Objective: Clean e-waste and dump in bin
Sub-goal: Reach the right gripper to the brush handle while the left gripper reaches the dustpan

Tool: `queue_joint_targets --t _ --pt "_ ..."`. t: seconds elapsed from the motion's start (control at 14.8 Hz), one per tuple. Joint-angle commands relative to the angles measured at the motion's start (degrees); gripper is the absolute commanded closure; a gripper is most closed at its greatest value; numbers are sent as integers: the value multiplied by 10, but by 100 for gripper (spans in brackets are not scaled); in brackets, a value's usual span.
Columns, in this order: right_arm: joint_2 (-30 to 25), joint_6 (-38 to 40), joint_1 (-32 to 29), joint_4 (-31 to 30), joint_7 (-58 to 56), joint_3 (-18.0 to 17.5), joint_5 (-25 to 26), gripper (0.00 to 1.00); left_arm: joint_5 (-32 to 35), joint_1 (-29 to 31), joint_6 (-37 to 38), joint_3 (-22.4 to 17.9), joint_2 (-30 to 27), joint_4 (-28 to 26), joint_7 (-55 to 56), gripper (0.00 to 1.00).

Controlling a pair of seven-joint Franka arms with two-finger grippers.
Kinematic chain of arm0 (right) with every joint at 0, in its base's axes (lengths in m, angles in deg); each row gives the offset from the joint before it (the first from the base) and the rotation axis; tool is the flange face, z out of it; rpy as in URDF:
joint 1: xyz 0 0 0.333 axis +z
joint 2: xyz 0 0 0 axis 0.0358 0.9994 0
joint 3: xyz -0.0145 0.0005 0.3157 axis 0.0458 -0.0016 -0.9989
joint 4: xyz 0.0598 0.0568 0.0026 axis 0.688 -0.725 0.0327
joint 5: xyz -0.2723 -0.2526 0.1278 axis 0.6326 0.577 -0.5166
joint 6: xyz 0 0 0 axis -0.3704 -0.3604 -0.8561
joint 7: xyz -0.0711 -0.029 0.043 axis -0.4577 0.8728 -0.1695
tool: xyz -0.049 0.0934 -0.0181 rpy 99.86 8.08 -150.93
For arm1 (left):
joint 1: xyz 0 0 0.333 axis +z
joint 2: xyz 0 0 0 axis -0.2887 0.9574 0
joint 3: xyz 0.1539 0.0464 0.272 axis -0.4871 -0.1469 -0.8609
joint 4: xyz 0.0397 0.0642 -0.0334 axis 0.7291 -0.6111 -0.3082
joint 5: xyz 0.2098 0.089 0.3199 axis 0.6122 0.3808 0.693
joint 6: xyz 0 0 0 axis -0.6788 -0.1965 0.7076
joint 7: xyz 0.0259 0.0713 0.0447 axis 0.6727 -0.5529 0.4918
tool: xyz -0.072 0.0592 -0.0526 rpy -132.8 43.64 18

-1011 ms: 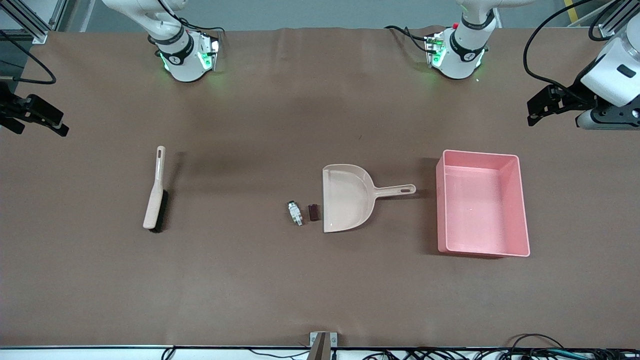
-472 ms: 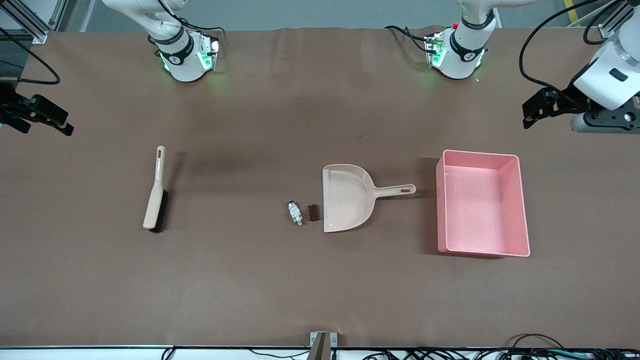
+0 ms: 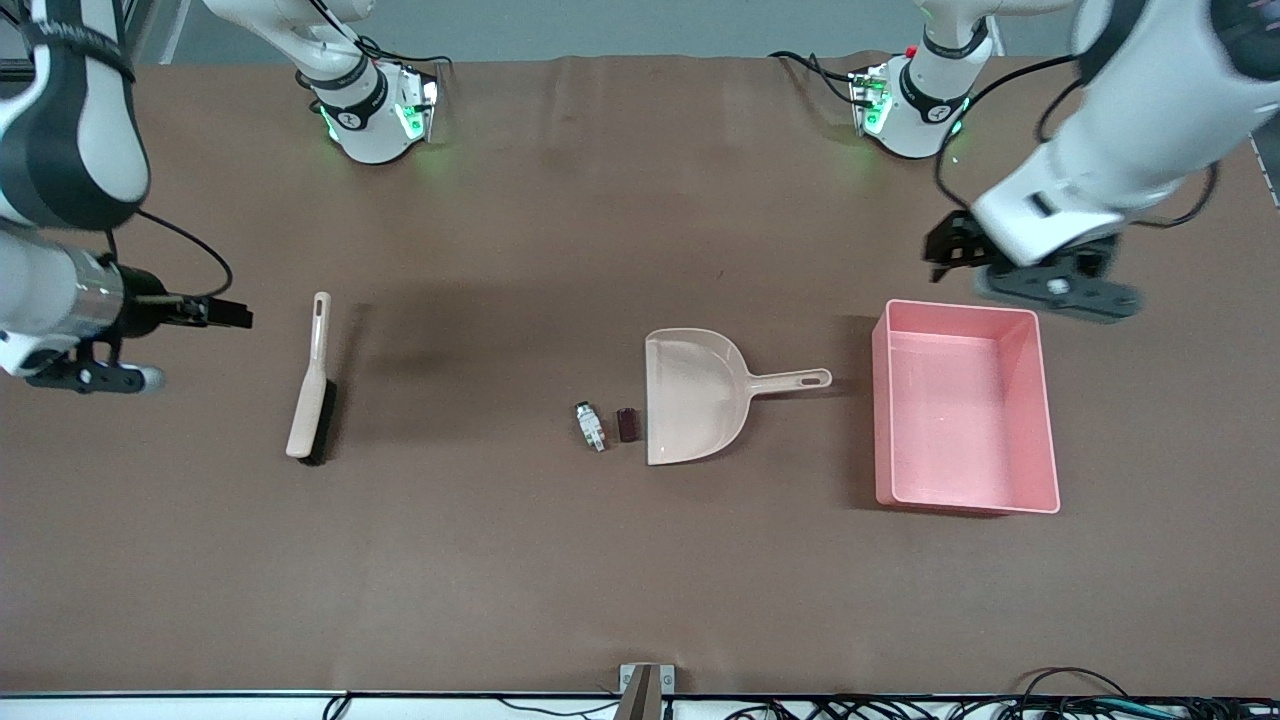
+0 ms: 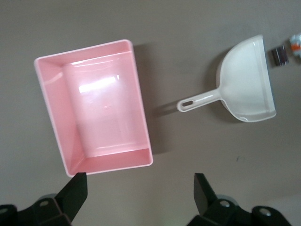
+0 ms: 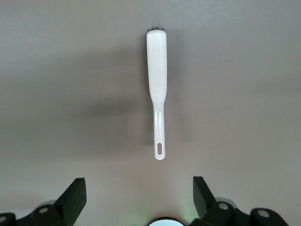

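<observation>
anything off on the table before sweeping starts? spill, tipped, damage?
Nothing stands out. The two e-waste pieces lie at the dustpan mouth, the brush flat, the bin upright and empty. Left gripper and right gripper open, holding nothing.

Beige brush (image 3: 309, 390) flat toward the right arm's end; beige dustpan (image 3: 700, 395) mid-table on brown tabletop (image 3: 560, 560)
</observation>
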Motion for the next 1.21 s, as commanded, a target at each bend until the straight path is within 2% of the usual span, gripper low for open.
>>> queue_joint_targets --t 0.0,0.07,0.2,0.47,0.61,0.74,0.88,1.01,1.15 --pt "-14 14 0 23 4 0 33 0 37 -1 -21 45 47 6 -33 0" --pt "-10 -7 2 14 4 -2 52 0 48 -7 -28 55 65 6 -53 0" --pt "-17 -69 5 -47 8 -2 51 0 67 -23 -44 66 99 6 -95 1" --pt "-31 -211 5 -157 11 -2 51 0 159 -97 -66 70 159 1 -124 6" --pt "-29 -296 -4 -213 11 -2 51 0 162 -105 -108 73 174 -16 -150 7" --pt "-25 -364 -4 -262 12 -2 50 0 162 -96 -176 74 177 -56 -223 10" --pt "-13 -420 1 -292 12 -3 50 0 163 -95 -216 73 177 -89 -262 12" --pt "13 -481 0 -313 12 -2 50 0 193 -94 -257 73 183 -116 -299 18" --pt "43 -522 -2 -319 12 -3 50 0 203 -92 -294 72 203 -126 -345 20"
